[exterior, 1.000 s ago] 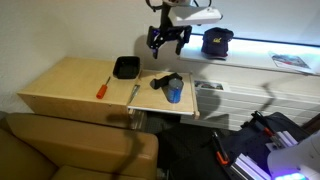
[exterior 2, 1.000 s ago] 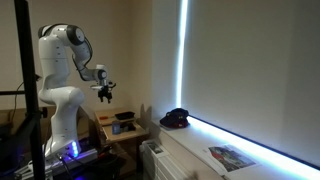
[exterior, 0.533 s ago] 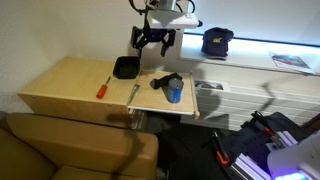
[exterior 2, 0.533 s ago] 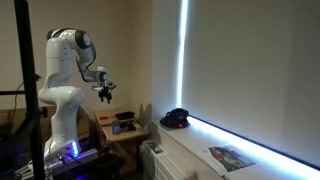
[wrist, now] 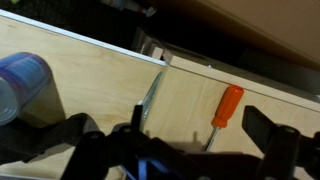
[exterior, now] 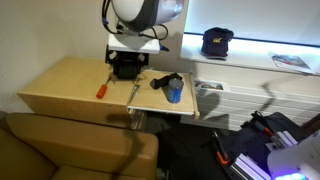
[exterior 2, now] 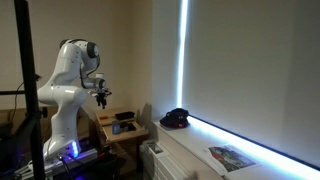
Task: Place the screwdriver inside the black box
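Hand (wrist: 165, 138) spread wide with nothing in it, poised over the wooden worktop (exterior: 60, 85), orange-handled screwdriver (exterior: 102, 87) lying flat on the worktop, just beside the black box (exterior: 125, 73) and outside it, blue cup (exterior: 175, 93) standing further along.

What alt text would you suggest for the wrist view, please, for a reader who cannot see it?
An orange-handled screwdriver lies on a light wooden table, seen from above past the dark, blurred, open gripper along the bottom edge. A blue container sits at the left, and a seam divides the tabletop.
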Motion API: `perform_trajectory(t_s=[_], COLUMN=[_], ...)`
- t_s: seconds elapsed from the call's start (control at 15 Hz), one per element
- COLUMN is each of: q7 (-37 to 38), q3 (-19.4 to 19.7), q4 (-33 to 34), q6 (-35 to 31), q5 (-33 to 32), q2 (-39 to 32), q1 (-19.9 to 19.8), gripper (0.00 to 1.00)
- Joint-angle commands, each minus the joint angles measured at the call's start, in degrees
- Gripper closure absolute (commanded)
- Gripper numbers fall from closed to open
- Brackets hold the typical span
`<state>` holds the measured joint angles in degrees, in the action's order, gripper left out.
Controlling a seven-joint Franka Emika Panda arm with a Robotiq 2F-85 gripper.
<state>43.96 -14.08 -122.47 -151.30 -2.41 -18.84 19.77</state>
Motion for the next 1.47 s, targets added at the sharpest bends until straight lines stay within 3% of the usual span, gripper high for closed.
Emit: perform_trajectory(t_s=[0.0,0.07,0.27,0.47,0.6,0.87,1.4], q7=[5.94,3.47,3.96,2.08,3.21,6.88,8.16], q3=[2.76,2.79,3.22,1.82,1.64,4.99,10.78], q4=[14.75,6.93,9.11,10.15,13.85,21.16,38.17], q6=[2.28,0.28,0.29,0.74,-1.62,-4.81,-1.99], q5=[0.41,0.85,0.95,4.31,7.9,8.48,5.89], q2=[-11.03,-5.23,-7.36,-9.92,-14.76,-22.3,-35.12], q1=[5.93,4.82,6.1,4.49,4.81,8.34,14.48], gripper=[0.0,0.0,0.0,0.0,0.0,0.0,0.0])
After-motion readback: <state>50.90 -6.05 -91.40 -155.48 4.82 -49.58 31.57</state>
